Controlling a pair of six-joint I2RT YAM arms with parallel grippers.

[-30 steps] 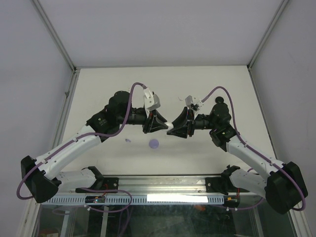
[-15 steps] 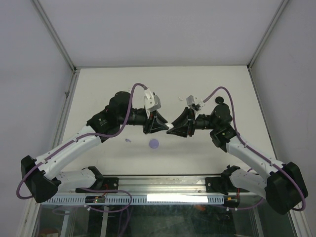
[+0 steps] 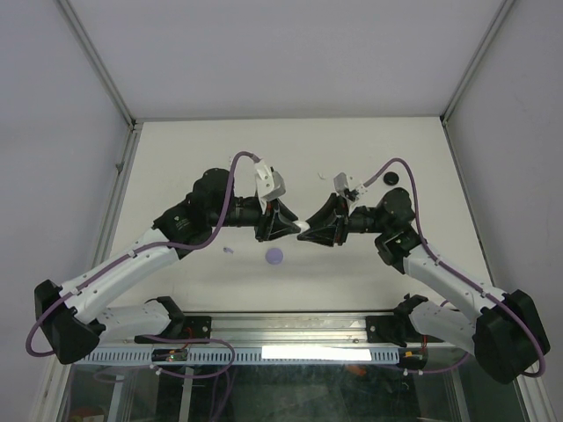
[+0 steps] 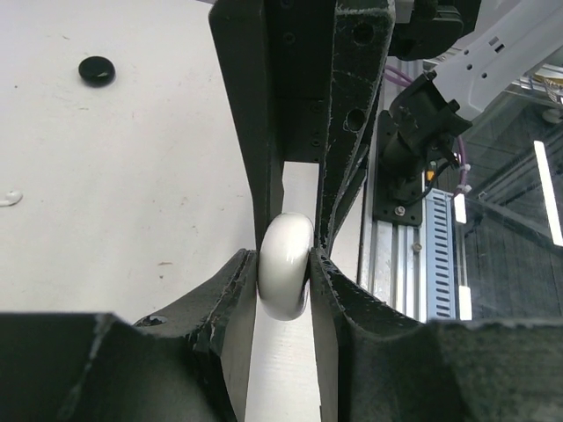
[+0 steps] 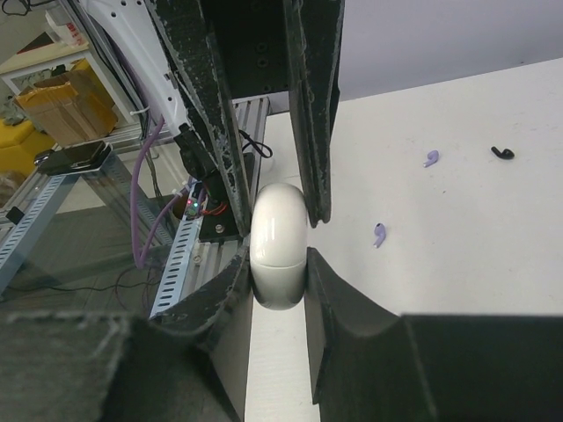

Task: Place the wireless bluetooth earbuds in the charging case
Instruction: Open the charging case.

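Observation:
A white charging case (image 3: 302, 227) hangs above the middle of the table, held from both sides. My left gripper (image 3: 296, 225) is shut on one end of it and my right gripper (image 3: 309, 230) on the other. In the left wrist view the case (image 4: 284, 277) sits pinched between my fingers (image 4: 230, 290), with the right gripper's fingers above it. In the right wrist view the case (image 5: 279, 246) shows a seam across its body. Two lavender earbuds (image 5: 430, 158) (image 5: 379, 234) and a black earbud (image 5: 502, 152) lie on the table.
A lavender round case (image 3: 275, 256) lies on the table below the grippers, with a lavender bud (image 3: 228, 251) to its left. A black round case (image 3: 391, 178) sits at the back right, also seen in the left wrist view (image 4: 97, 70). A white bud (image 4: 7, 198) lies nearby.
My right gripper has closed on the white case that the left gripper was holding. Both grippers have stayed in place.

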